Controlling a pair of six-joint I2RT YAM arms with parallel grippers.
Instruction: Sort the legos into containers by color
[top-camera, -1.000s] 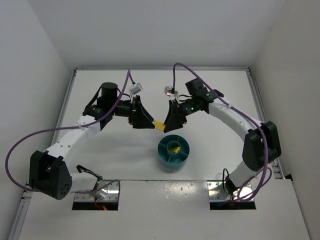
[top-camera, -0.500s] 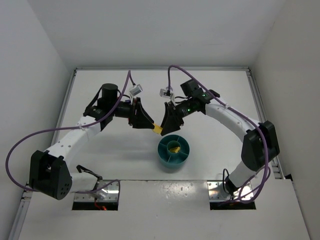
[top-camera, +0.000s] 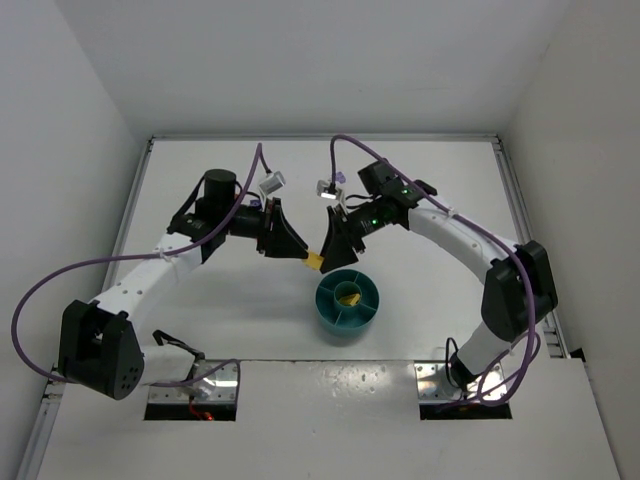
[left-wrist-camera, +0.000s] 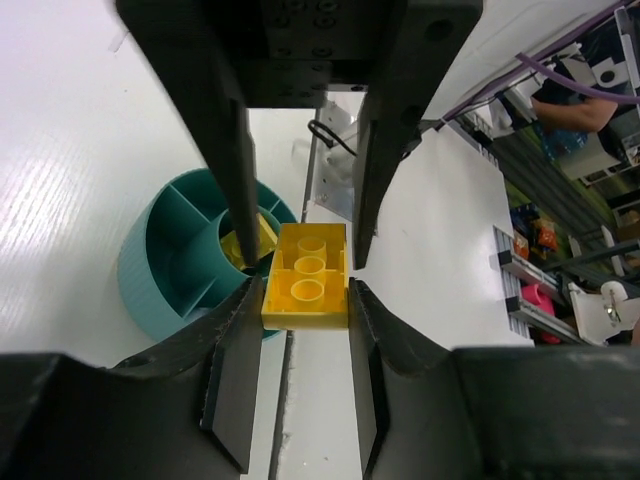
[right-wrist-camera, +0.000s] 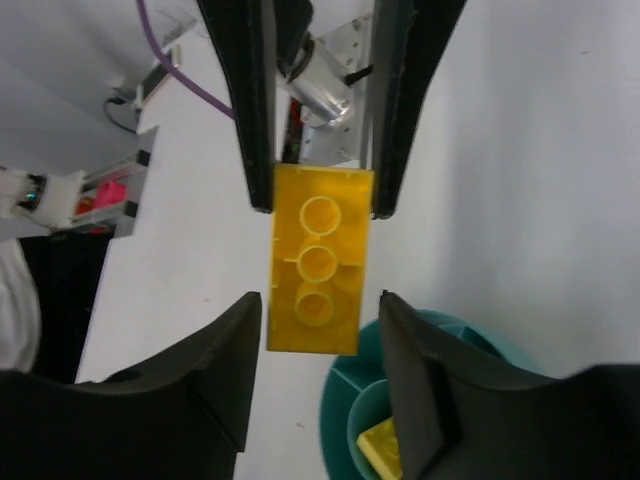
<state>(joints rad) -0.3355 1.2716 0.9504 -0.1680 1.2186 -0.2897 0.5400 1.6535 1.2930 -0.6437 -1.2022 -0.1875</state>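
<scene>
Between the fingertips of the left gripper (left-wrist-camera: 305, 298) we find the yellow brick (left-wrist-camera: 305, 272), and the two dark fingers (left-wrist-camera: 238, 380) are clamped flat against its long sides at the end nearest that wrist. The brick's face with three round tubes is turned towards the wrist camera. Straight ahead of those fingertips the right gripper (right-wrist-camera: 320, 312) comes in from the opposite side, nose to nose with the left one. Its own fingers (right-wrist-camera: 225, 370) flank the other end of the same brick and, as we see from the left wrist, stand clear of both of its sides, so the left claw alone grips the piece. Just beyond the joined claws, on the side towards the arm bases and a little towards the right arm, sits the teal dish (top-camera: 347, 320). In the overhead view its rim is near the brick but apart from both grippers; how high the brick hangs above it we cannot tell. Inside the dish, thin walls split a ring of wedge sections around a centre well, and in that well lies a yellow piece (right-wrist-camera: 382, 445). Farther out from the claws we see the white table (top-camera: 230, 300) under everything. Both arms arch back and outward from the meeting point, and a purple cable (top-camera: 60, 275) loops along the left arm.
</scene>
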